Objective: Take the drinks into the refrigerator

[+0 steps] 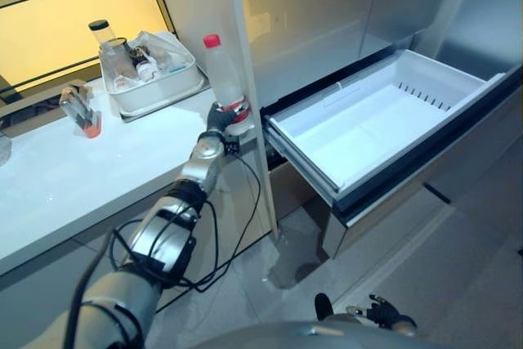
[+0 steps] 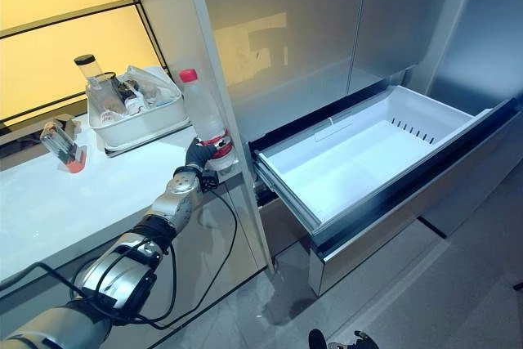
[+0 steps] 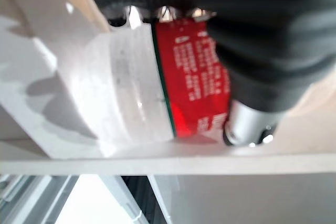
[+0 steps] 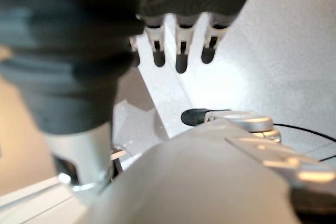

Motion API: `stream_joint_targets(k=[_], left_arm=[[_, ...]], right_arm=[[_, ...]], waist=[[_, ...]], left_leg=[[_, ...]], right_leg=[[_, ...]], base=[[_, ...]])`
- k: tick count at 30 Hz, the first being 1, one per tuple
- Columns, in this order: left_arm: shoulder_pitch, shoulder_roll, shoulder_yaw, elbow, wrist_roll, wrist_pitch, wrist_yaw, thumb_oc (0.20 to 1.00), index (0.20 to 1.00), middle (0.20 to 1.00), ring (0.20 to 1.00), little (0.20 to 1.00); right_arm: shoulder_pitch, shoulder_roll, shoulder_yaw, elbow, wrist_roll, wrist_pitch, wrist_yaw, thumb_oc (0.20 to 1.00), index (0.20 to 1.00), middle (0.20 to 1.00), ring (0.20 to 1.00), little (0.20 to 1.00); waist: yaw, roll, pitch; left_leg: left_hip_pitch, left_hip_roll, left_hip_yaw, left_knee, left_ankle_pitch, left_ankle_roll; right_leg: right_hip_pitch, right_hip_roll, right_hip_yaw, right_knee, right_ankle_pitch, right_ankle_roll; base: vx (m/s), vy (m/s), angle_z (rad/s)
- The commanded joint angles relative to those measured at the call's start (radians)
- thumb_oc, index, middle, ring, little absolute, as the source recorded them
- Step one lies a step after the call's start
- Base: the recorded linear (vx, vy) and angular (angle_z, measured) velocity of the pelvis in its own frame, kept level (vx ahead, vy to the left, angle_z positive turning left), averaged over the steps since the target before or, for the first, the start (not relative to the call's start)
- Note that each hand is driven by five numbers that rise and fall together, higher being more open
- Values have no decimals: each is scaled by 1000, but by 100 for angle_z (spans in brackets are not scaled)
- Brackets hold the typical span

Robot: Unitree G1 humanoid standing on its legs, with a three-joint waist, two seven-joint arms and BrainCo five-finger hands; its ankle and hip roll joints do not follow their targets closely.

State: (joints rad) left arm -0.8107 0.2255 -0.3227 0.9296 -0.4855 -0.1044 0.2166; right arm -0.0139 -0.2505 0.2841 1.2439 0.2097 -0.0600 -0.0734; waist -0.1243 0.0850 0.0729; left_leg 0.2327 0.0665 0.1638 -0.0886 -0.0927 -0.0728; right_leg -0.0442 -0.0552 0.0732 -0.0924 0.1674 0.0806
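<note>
Left hand (image 2: 198,155) wrapped round an upright bottle (image 2: 203,117) at the counter (image 2: 57,206) edge — fridge drawer (image 2: 359,153) pulled out

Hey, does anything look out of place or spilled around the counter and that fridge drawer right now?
Nothing looks spilled or broken. One thing lies on its side: a small clear bottle with an orange cap on the counter. The bottle with the pink cap stands upright at the counter's edge, the left hand gripping its base. The fridge drawer is open.
</note>
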Motion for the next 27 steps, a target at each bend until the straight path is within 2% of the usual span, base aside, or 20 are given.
stream_joint_targets(k=[1,5,6,7,11,13,14,15,21,22,27], left_arm=[[-100,-80,-34,-26,33,-51,-32,200,200,200,200,200],[-37,-55,-37,-122,48,-63,-39,200,200,200,200,200],[24,-30,-37,-207,46,-73,-46,200,200,200,200,200],[25,-30,-37,-209,46,-72,-46,200,200,200,200,200],[205,36,-18,-440,15,-83,-95,200,200,200,200,200],[363,62,10,-591,-32,-89,-147,200,200,200,200,200],[366,63,10,-594,-32,-87,-147,200,200,200,200,200],[452,84,25,-673,-40,-89,-178,200,200,200,200,200],[587,118,65,-806,-49,-88,-221,200,200,200,200,200],[651,120,87,-861,-49,-88,-232,200,200,200,200,200],[745,132,121,-926,-53,-82,-263,200,200,200,200,200]], right_arm=[[-13,15,27,49,21,-13,-4,1000,1000,1000,1000,1000],[-27,23,4,41,48,-19,-9,1000,1000,1000,1000,1000],[-33,25,-38,22,108,-32,-13,1000,1000,1000,1000,1000],[-33,25,-38,22,108,-32,-13,1000,1000,1000,1000,1000],[-23,21,-173,-22,239,-68,-36,1000,1000,1000,1000,1000],[-14,7,-275,-63,319,-89,-56,1000,1000,1000,1000,1000],[-12,7,-275,-63,319,-89,-56,1000,1000,1000,1000,1000],[-5,-12,-356,-85,385,-108,-71,1000,1000,1000,1000,1000],[14,-49,-495,-171,481,-157,-113,1000,1000,1000,1000,1000],[12,-77,-558,-235,516,-188,-138,1000,1000,1000,1000,1000],[-6,-133,-653,-393,520,-256,-210,1000,1000,1000,1000,1000]], waist=[[-51,-8,16],[-35,-13,21],[-26,-13,24],[-26,-13,24],[-8,-16,34],[6,-21,43],[7,-21,42],[15,-24,45],[25,-31,41],[31,-36,41],[44,-44,36]], left_leg=[[-14,-10,13,1,12,16],[-17,-11,1,1,13,18],[-18,-13,-4,1,13,19],[-18,-13,-4,1,13,19],[-22,-15,-11,1,13,23],[-25,-17,-17,1,12,27],[-25,-17,-16,1,12,27],[-28,-18,-22,1,10,29],[-35,-21,-27,1,15,33],[-37,-22,-31,1,14,35],[-37,-25,-35,1,8,43]], right_leg=[[125,7,30,22,-126,44],[128,3,20,24,-128,44],[128,2,16,24,-129,43],[129,2,16,24,-129,43],[127,-1,12,24,-130,43],[125,-4,8,25,-131,43],[126,-4,8,25,-132,44],[124,-7,6,28,-133,44],[114,-11,1,34,-127,43],[112,-13,-1,35,-127,44],[109,-19,-4,42,-130,47]], base=[[0,0,0],[-8,4,1],[0,0,0],[0,0,0],[-26,17,-1],[-40,18,1],[-39,21,1],[0,0,0],[-17,1,0],[-60,2,4],[-10,8,2]])
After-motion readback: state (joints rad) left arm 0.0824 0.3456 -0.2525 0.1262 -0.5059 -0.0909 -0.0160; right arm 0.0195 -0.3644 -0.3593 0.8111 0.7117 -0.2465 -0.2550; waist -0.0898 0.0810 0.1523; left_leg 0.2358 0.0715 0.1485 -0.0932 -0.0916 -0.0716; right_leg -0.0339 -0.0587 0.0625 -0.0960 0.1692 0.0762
